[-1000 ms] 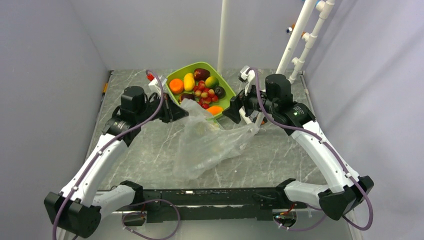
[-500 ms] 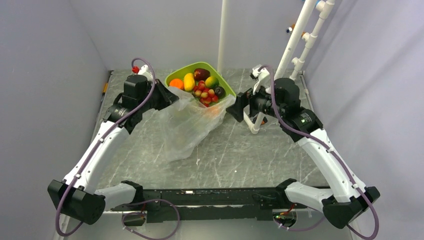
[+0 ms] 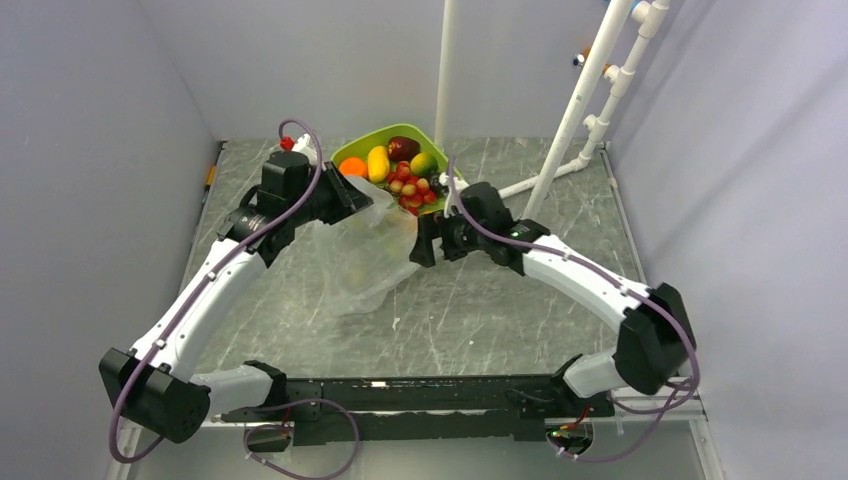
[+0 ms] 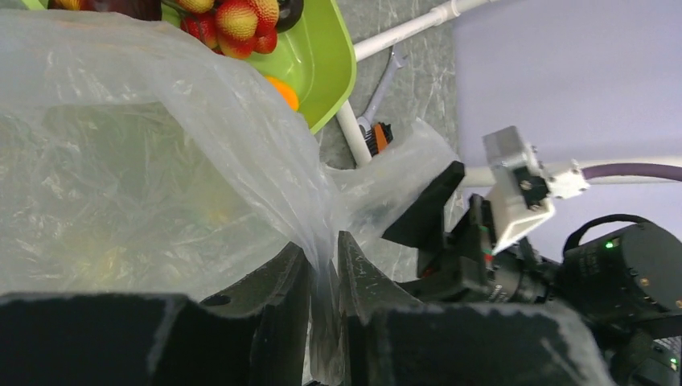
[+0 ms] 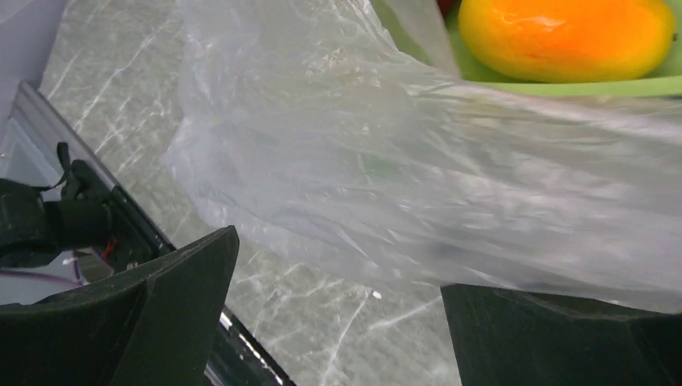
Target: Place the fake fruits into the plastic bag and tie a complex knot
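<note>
**Left claw clamped on bag; right claw spread; fruit in tray**

1. Left claw (image 4: 323, 256): clenched. The left wrist view shows both fingers pressed together with a fold of the plastic bag (image 4: 161, 153) pinched between them. The film fans out from that pinch toward the far side.

2. Right claw (image 5: 338, 277): released. The right wrist view shows its fingers (image 5: 173, 277) standing wide apart, with the bag's clear film stretched across just beyond them. Whether either finger touches the film cannot be told.

3. Position of the claws: from above, the left claw (image 3: 360, 198) sits at the bag's far left corner, just beside the tray. The right claw (image 3: 420, 243) sits at the bag's right edge, pointing left toward it.

4. Plastic bag (image 3: 360, 260): lying crumpled on the table (image 3: 480, 310) between the two arms. Its far part is lifted by the left claw against the near rim of the green tray (image 3: 385, 133). The right wrist view shows film draped over part of that rim (image 5: 563, 87).

5. Fruits (image 3: 400, 170): in the tray at the far middle of the table. They include an orange, a yellow oblong, a dark maroon one and red berries (image 4: 237, 20). An orange oblong (image 5: 563, 32) lies at the tray's near edge.

6. Surroundings: a white pipe frame (image 3: 575, 105) stands at the far right.
</note>
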`<action>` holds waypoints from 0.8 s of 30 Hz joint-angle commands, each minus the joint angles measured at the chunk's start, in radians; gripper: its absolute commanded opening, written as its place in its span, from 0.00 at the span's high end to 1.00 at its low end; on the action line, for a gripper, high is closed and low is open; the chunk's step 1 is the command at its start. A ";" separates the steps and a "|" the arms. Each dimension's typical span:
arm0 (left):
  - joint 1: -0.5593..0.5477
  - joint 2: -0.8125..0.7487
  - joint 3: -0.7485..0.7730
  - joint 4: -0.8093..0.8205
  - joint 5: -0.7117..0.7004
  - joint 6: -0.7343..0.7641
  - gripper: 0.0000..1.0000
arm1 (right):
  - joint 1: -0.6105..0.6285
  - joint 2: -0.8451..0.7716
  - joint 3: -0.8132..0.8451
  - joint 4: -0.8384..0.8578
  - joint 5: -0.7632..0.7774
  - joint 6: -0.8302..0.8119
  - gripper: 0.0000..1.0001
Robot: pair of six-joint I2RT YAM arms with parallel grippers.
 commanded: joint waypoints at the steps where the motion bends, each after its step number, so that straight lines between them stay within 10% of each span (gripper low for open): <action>1: 0.023 0.018 0.052 0.022 0.024 -0.017 0.75 | 0.025 0.108 0.095 0.101 0.144 0.078 0.10; 7: 0.161 0.016 0.095 -0.015 0.141 0.199 0.22 | -0.041 0.126 0.068 0.149 0.058 -0.041 1.00; 10: 0.308 0.034 0.187 -0.114 0.305 0.589 0.01 | -0.071 0.059 0.022 0.138 -0.021 -0.168 1.00; 15: 0.573 0.018 0.069 -0.212 0.694 1.288 0.01 | -0.108 0.011 0.011 0.061 -0.218 -0.381 1.00; 20: 0.612 0.118 0.027 -0.662 0.871 2.066 0.01 | -0.120 0.022 0.035 0.000 -0.319 -0.512 1.00; 24: 0.567 0.190 0.003 -0.484 0.919 1.945 0.01 | -0.120 0.028 0.049 -0.024 -0.349 -0.608 1.00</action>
